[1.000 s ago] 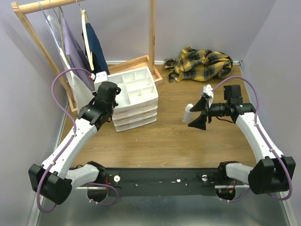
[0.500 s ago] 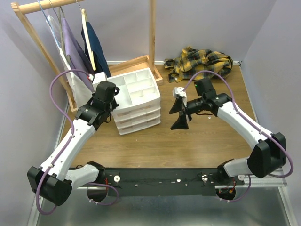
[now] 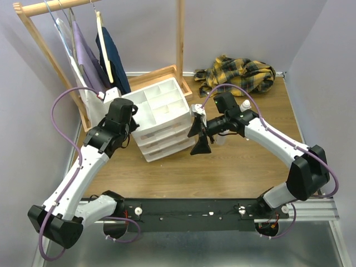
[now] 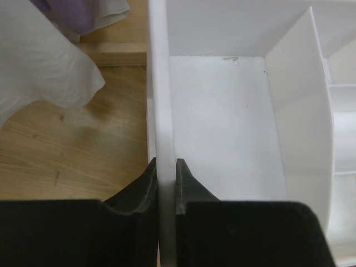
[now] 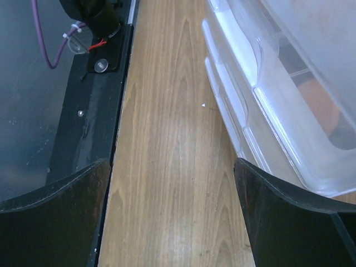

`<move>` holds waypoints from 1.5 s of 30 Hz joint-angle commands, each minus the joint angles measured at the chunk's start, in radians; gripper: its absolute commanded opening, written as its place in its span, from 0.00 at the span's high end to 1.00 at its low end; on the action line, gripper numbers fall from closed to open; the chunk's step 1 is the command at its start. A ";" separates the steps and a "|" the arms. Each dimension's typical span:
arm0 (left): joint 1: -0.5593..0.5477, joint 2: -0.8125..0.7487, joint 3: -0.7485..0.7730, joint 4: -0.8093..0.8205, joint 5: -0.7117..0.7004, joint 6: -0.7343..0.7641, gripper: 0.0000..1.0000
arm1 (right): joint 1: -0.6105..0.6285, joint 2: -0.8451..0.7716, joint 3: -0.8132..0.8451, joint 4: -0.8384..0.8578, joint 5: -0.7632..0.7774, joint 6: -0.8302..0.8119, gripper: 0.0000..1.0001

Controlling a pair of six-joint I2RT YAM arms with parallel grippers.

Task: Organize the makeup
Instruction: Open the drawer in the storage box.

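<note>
Wooden tabletop (image 3: 233, 167) under lilac walls; wooden clothes rack (image 3: 50, 33) at back left, yellow plaid cloth (image 3: 239, 75) at back right.

I see the white plastic three-drawer unit (image 3: 158, 119) left of centre, its open divided top tray looking bare in the overhead and left wrist views.

Left gripper (image 4: 166, 172) is pinched nearly closed on the thin white side wall (image 4: 161, 100) of that tray, one finger outside, one inside. I read this as steadying the unit.

Right gripper (image 5: 172, 183) has its jaws spread fully and holds nothing. It hovers just beside the unit's front right, fingers aimed at the clear stacked drawer fronts (image 5: 245, 111); the drawers' long edges run roughly along its approach. Right arm is the nearer for a pull.

One small white capped bottle (image 3: 243, 104) stands behind the right arm, well apart from both grippers. Something peach (image 5: 317, 105) shows blurred through a drawer wall; I cannot tell what. Pencils not visible.
</note>
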 commanded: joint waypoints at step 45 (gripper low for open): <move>0.113 -0.190 0.061 0.122 0.028 -0.642 1.00 | 0.014 0.047 -0.272 1.014 0.192 1.112 0.00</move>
